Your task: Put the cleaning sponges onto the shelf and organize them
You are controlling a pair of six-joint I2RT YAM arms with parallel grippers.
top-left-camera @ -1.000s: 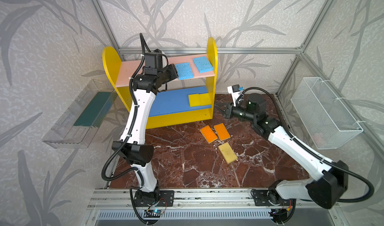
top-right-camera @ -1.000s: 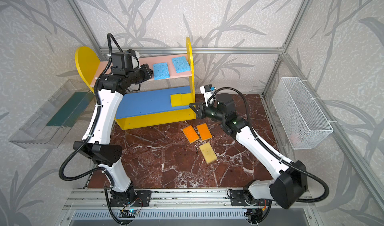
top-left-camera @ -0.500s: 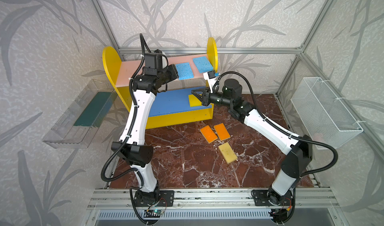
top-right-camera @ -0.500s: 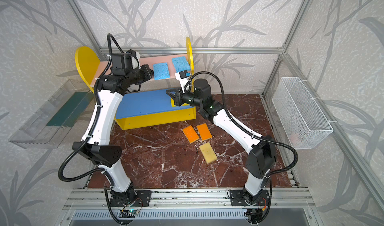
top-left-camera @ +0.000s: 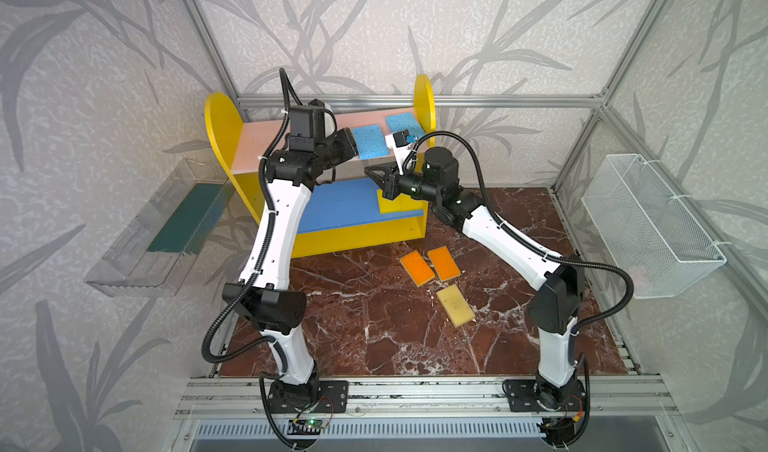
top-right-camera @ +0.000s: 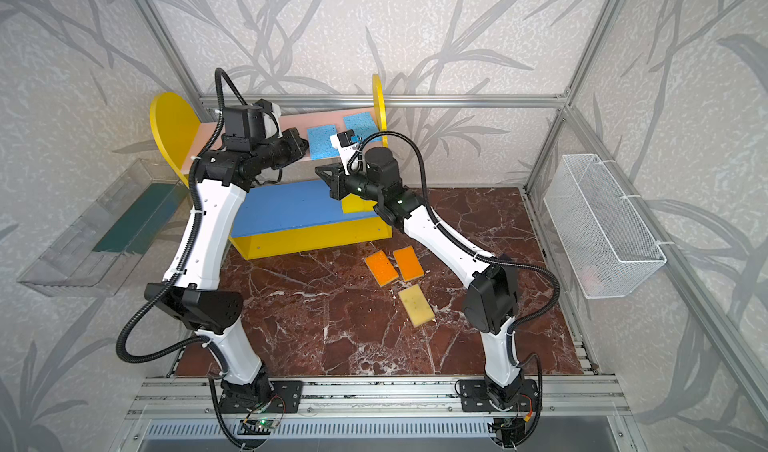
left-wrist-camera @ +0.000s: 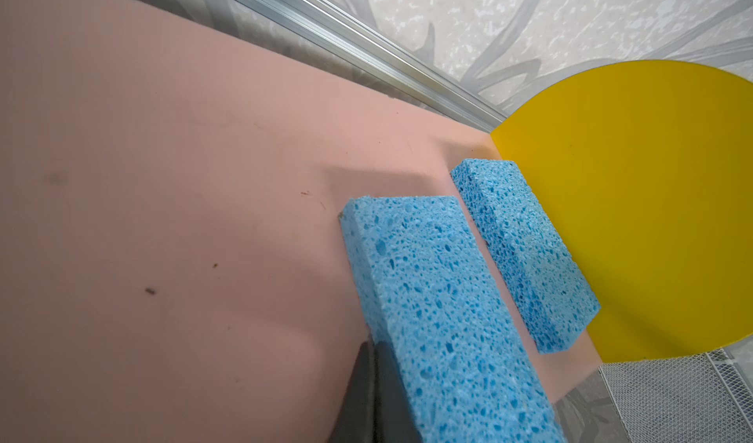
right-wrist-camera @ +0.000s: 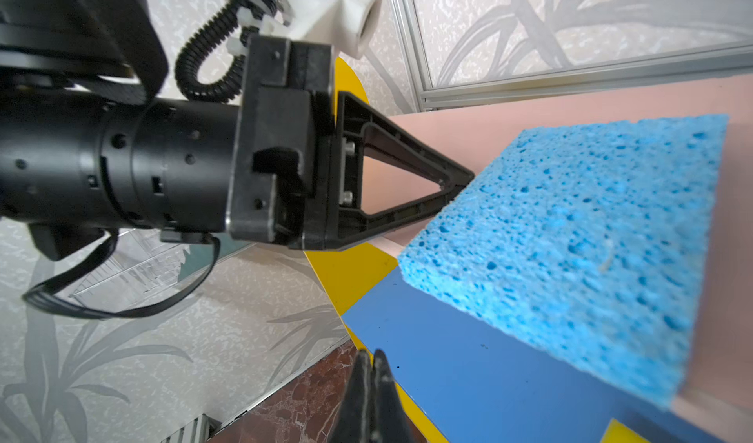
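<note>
light: bright, even, diffuse | shadows: soft | wrist views: near foreground blurred | top views: sharp

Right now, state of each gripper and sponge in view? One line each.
left gripper: shut, empty, tip against inner blue sponge's side.
right gripper: shut, empty, in front of the shelf.
inner blue sponge: flat on pink board.
outer blue sponge: flat on pink board, untouched.
bright yellow sponge: on blue board, partly hidden by right gripper.
orange sponges: flat on table, side by side.
pale yellow sponge: flat on table, alone.
</note>
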